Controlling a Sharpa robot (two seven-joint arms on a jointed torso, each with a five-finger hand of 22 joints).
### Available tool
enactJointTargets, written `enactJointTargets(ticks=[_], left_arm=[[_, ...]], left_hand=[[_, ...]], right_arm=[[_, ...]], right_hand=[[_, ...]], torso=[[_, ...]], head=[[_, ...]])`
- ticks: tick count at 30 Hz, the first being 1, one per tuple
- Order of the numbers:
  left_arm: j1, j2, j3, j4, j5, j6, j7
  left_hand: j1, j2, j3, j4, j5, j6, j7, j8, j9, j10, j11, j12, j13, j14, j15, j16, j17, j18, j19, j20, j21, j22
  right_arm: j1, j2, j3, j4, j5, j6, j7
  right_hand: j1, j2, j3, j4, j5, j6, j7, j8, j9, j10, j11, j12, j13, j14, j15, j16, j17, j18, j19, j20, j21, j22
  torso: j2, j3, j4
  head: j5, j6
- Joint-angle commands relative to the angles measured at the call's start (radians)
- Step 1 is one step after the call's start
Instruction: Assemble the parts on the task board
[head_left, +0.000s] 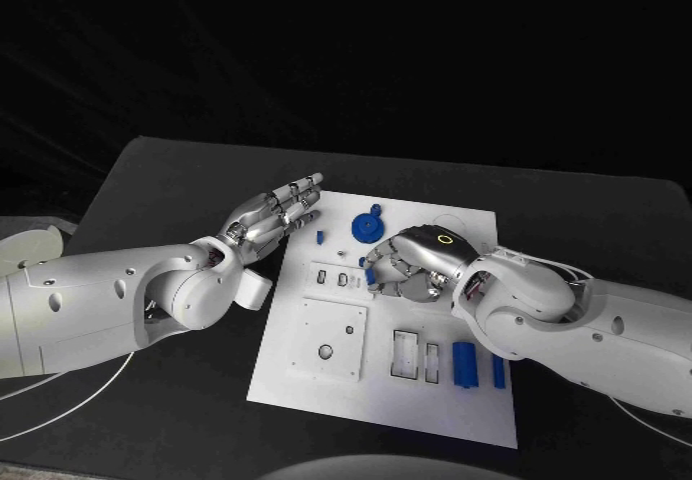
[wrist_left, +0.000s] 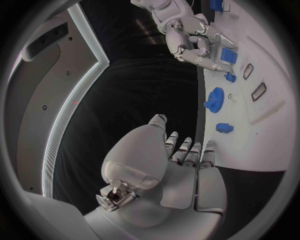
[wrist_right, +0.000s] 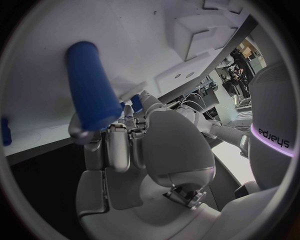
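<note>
The scene is dim overall; the room behind the black desk (head_left: 173, 170) falls into near-total darkness. Light falls from above onto the white task board (head_left: 433, 400), which is the brightest surface and looks slightly washed out. The right robot hand (head_left: 411, 262) casts a soft shadow on the board beneath it. A small yellow ring light glows on its back. Both wrist views bend straight edges strongly and darken toward the circle's rim. In the right wrist view the close blue part (wrist_right: 90, 85) looks soft, slightly out of focus.
</note>
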Motion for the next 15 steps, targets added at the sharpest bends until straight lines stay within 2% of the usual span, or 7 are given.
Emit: enactJointTargets(ticks=[1,11,15], left_arm=[[-0.001,0.002,-0.001,-0.001,0.011,0.018,-0.009],[-0.002,0.002,-0.001,-0.002,0.014,0.018,-0.012],[-0.002,0.002,-0.001,-0.002,0.015,0.018,-0.012]], left_hand=[[0.007,0.001,0.006,0.000,0.007,0.001,0.000,0.000,0.001,-0.002,0.008,0.005,0.001,0.000,0.008,0.004,0.002,0.007,0.000,0.007,0.006,0.000],[0.006,0.000,0.007,0.001,0.006,0.001,0.001,0.000,0.001,-0.002,0.009,0.004,0.001,0.000,0.009,0.004,0.002,0.007,0.000,0.008,0.006,0.000],[0.006,0.000,0.007,0.001,0.006,0.001,0.001,0.000,0.001,-0.002,0.009,0.004,0.001,0.000,0.009,0.004,0.002,0.007,0.000,0.008,0.006,0.000]], right_arm=[[-0.001,0.001,0.000,-0.001,-0.006,0.010,0.001],[-0.001,0.001,0.000,-0.002,-0.006,0.009,0.002],[-0.001,0.000,0.000,-0.002,-0.004,0.008,0.003]], right_hand=[[-0.013,0.001,-0.008,0.002,-0.007,-0.007,-0.001,-0.008,-0.002,0.103,0.007,0.004,0.263,0.069,0.005,-0.004,0.118,0.020,-0.007,0.002,-0.005,-0.002],[-0.019,-0.001,-0.016,0.008,-0.025,-0.025,-0.001,-0.021,-0.010,0.103,0.008,0.004,0.263,0.068,0.006,-0.007,0.115,0.021,-0.008,0.003,-0.013,-0.003],[-0.018,0.000,-0.020,0.010,-0.028,-0.054,-0.001,-0.040,-0.024,0.103,0.007,0.004,0.263,0.067,0.005,-0.009,0.113,0.021,-0.008,0.003,-0.018,-0.003]], torso=[[0.000,-0.0001,0.0000],[0.001,0.0001,0.0001],[0.000,0.0000,0.0001]], head=[[0.000,-0.001],[0.000,-0.004],[0.000,-0.006]])
